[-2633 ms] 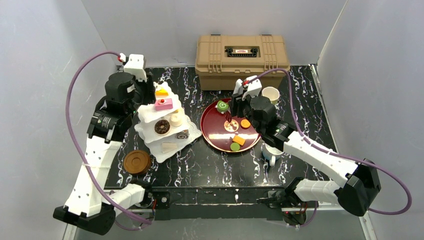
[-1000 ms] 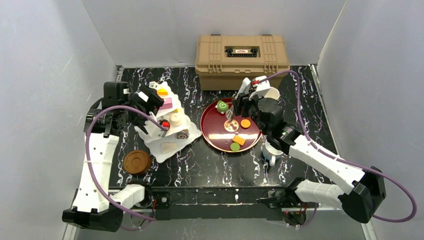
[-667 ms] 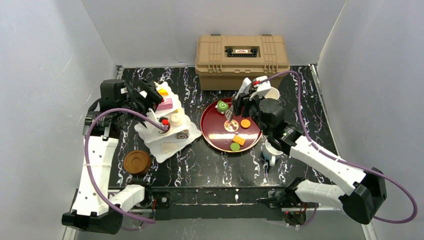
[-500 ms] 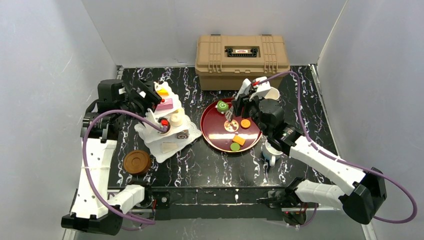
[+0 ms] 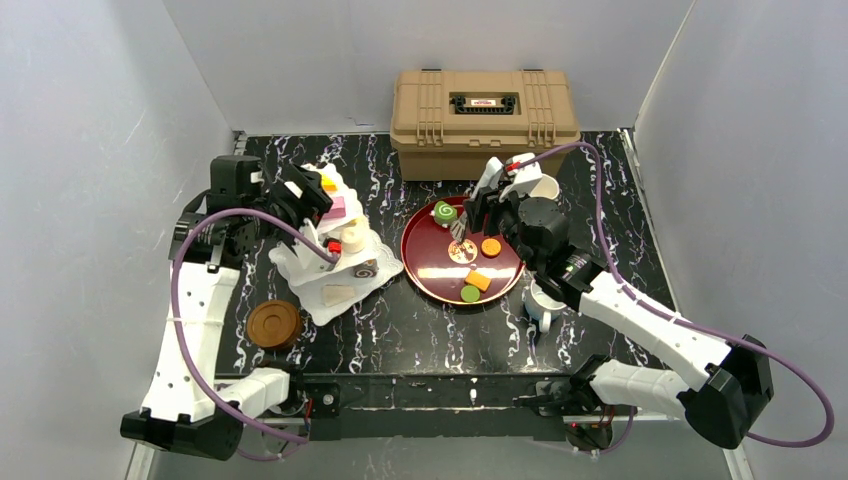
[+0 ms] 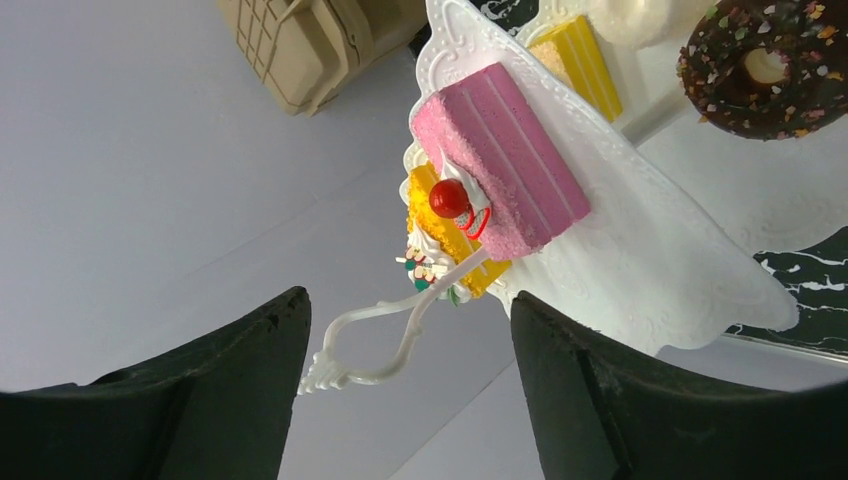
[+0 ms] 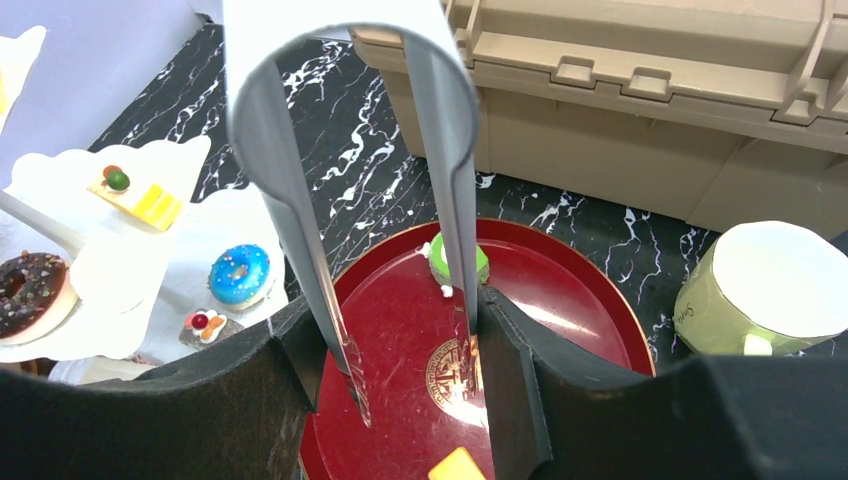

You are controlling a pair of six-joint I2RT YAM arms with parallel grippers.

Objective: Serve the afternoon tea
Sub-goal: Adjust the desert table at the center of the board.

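Green toy roll [image 7: 458, 262] lies on dark red round tray [image 7: 590, 310]
Right gripper [image 7: 400, 352] clamps silver tongs [image 7: 300, 200], tips near it; left gripper [image 6: 410, 385] gapes by white three-tier stand [image 6: 640, 250]. Next, I judge: close left gripper on stand's handle.

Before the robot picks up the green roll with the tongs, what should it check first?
1. The tongs are held in the right gripper: ok.
2. The tong blades stand apart, ready to close: ok.
3. There is one blade on each side of the green roll: cannot tell, because a blade hides part of it.
4. The roll lies on the dark red tray, with nothing touching it: ok.
5. The cream-yellow mug stands apart from the tongs: ok.
6. The left gripper is open, with the stand's handle between its fingers but not squeezed: ok.
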